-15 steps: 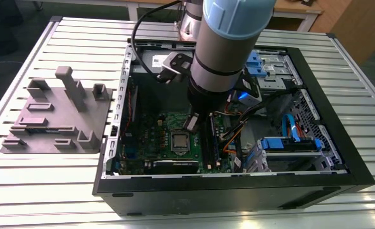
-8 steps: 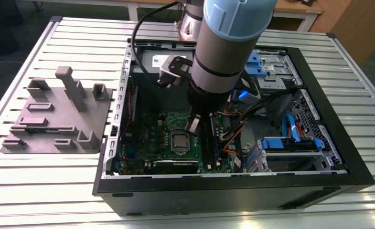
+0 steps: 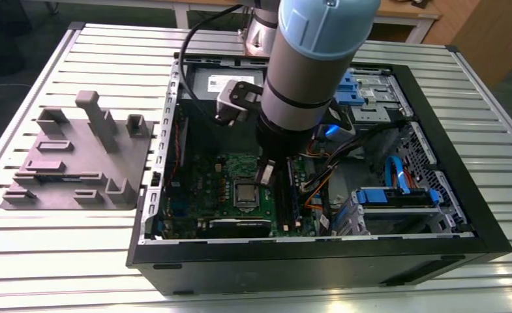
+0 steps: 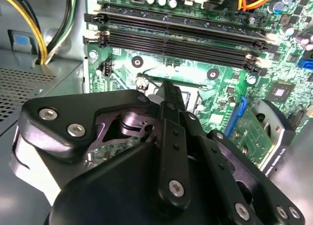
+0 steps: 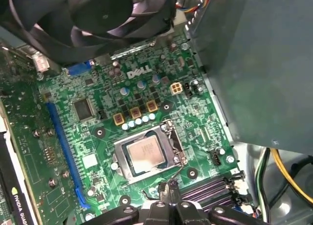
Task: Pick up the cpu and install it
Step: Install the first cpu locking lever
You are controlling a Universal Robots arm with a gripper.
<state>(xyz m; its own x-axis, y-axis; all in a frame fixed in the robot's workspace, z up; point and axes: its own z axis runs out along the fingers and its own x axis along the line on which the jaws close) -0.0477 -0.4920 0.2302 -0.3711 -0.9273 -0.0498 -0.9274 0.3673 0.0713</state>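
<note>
The cpu (image 5: 145,154) lies flat in the socket frame (image 5: 146,155) of the green motherboard (image 5: 98,137), silver-grey top up. A black fan (image 5: 102,12) hangs over the board's far edge. A blue slot (image 5: 66,154) runs along one side of the socket. Black memory slots (image 5: 215,191) lie beside the gripper (image 5: 168,193), whose tips meet just beside the socket frame, holding nothing.

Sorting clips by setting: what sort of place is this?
Likely a robotics lab or workshop bench: an open PC case lies on a slatted metal table, beside a grey parts fixture, with the cpu in its socket.
</note>
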